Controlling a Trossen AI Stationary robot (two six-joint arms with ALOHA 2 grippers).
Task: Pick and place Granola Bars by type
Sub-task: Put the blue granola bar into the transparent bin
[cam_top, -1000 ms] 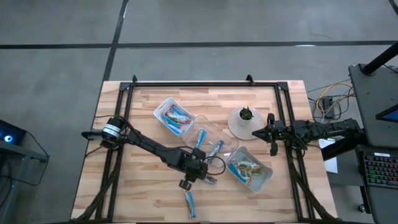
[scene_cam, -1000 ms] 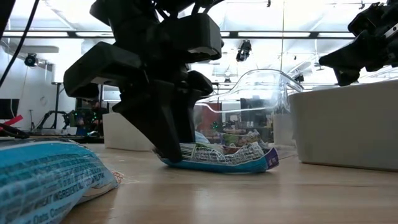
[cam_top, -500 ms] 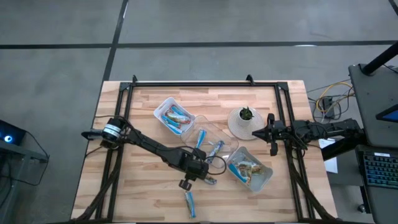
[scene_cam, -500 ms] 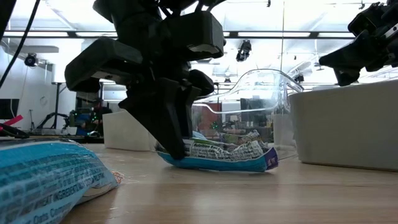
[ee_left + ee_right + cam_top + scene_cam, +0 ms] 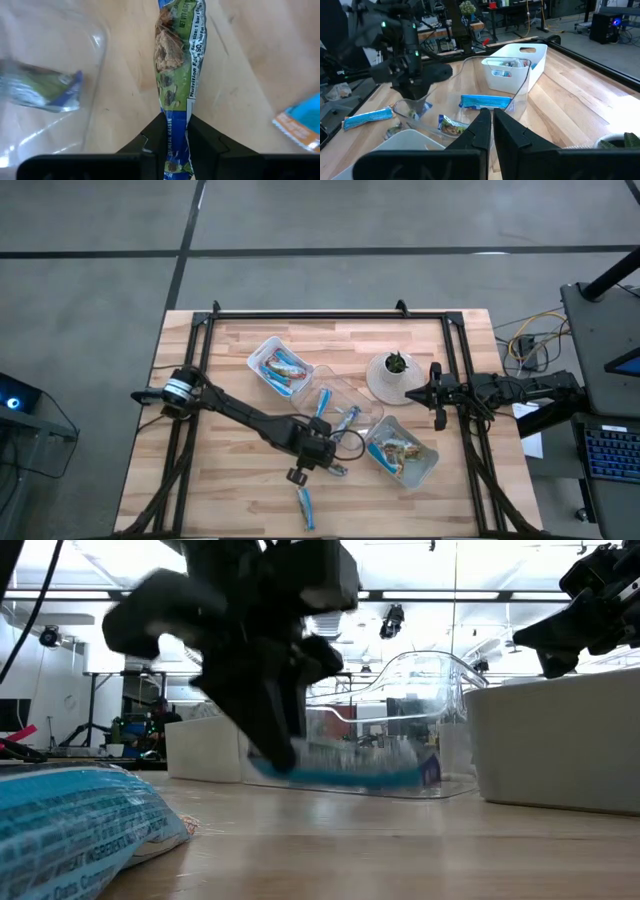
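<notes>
Item: granola bar [image 5: 179,65], green-and-blue wrapper, pinched by one end between the pressed fingers of the left gripper [image 5: 176,131], just beside the clear tray [image 5: 340,412] at the table's middle. Change noted: half a second ago the bar lay on the wood; in the low view it is now raised clear of it. The pick is judged made, with carriage to a sorting bin outstanding. Right gripper [image 5: 491,126]: parked beyond the plant pot [image 5: 392,377], fingers drawn together, nothing held.
</notes>
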